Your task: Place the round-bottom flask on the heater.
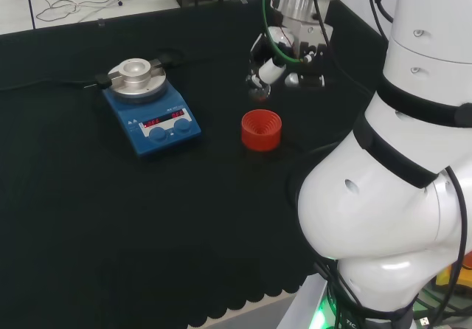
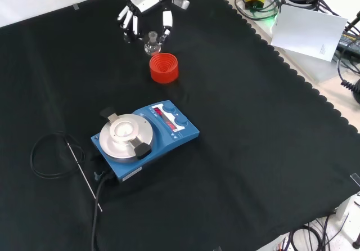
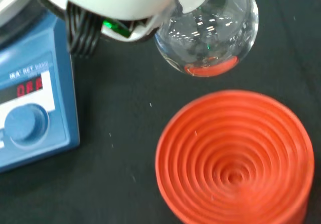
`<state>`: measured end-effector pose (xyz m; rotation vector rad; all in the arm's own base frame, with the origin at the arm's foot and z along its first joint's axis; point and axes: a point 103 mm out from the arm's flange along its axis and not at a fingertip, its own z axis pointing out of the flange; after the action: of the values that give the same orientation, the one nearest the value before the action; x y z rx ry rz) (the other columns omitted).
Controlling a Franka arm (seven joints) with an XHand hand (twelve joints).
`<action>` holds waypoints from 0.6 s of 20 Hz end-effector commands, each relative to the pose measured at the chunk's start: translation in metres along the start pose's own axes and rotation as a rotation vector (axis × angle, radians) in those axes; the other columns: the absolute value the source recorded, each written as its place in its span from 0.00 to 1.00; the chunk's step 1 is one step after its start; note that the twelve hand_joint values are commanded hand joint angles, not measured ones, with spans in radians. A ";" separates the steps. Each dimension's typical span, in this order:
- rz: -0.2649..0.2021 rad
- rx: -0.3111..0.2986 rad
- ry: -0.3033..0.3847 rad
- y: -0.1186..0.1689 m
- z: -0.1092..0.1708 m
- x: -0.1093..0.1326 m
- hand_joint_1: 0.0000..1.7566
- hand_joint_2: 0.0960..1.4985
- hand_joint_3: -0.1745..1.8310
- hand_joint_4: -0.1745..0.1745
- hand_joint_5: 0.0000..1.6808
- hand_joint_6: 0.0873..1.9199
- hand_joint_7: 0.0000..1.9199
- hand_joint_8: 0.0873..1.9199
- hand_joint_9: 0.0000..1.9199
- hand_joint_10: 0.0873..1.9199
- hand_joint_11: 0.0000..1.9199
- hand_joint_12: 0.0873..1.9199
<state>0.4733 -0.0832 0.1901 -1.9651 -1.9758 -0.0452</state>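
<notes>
Front view: hand point(image 2: 147, 10) fingers curled round flask point(image 2: 151, 44), lifted above red stand point(image 2: 163, 68).

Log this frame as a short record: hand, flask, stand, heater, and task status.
hand: fingers curled round the flask, above the cloth's far end in the front view
flask: clear, round-bottomed, lifted off the stand, held above it and a little to one side
stand: red ribbed ring, empty, on the cloth
heater: blue, round metal top plate bare, apart from the stand
cable: black, coiled on the cloth beside the heater
task status: flask picked up, not yet on the heater
</notes>
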 end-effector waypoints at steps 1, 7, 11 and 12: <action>-0.026 0.009 -0.023 0.024 -0.023 0.038 0.62 0.36 0.54 1.00 0.68 0.52 0.30 0.33 0.39 0.26 0.16 0.70; -0.077 0.021 -0.032 0.054 -0.041 0.054 0.62 0.36 0.54 1.00 0.68 0.52 0.30 0.33 0.39 0.26 0.16 0.70; -0.130 0.025 -0.045 0.076 -0.052 0.071 0.62 0.36 0.54 1.00 0.68 0.52 0.30 0.33 0.39 0.26 0.16 0.70; -0.148 0.026 -0.043 0.082 -0.053 0.079 0.62 0.36 0.54 1.00 0.68 0.52 0.30 0.33 0.39 0.26 0.16 0.70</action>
<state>0.5350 -0.0487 0.2345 -1.9430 -2.0459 -0.0381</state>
